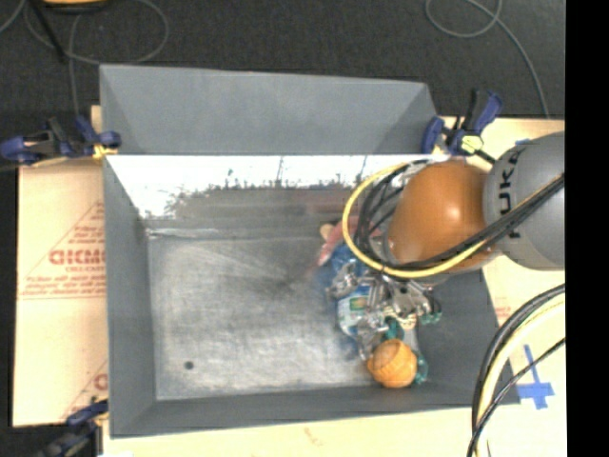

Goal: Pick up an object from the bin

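— What lies in the grey metal bin [228, 322]?
— A round orange ball [392, 363], mottled on its skin, resting on the floor close to the front wall, toward the right front corner.
— Alone?
— No. It touches a small heap of blue, teal and white bits [354, 298] just behind it, by the right wall. A pale pink piece [330, 247] sits at the heap's far end; I cannot tell its shape.
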You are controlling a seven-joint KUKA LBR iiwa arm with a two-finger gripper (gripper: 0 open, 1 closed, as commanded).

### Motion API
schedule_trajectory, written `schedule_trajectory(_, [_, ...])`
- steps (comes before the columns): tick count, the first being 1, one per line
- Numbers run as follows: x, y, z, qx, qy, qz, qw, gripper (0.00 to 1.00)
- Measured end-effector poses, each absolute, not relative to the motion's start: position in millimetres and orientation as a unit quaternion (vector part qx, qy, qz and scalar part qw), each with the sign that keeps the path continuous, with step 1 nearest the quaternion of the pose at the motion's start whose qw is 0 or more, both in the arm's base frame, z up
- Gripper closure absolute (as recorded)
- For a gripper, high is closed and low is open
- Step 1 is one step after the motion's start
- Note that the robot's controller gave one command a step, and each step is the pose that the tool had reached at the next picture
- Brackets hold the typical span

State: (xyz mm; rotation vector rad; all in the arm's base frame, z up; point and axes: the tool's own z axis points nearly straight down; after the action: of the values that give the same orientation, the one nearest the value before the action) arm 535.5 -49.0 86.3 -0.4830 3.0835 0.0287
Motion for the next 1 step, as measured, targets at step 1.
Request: schedule_trajectory(1, [535.1, -48.4, 87.8, -0.155, 0.988, 0.009, 0.01, 1.0])
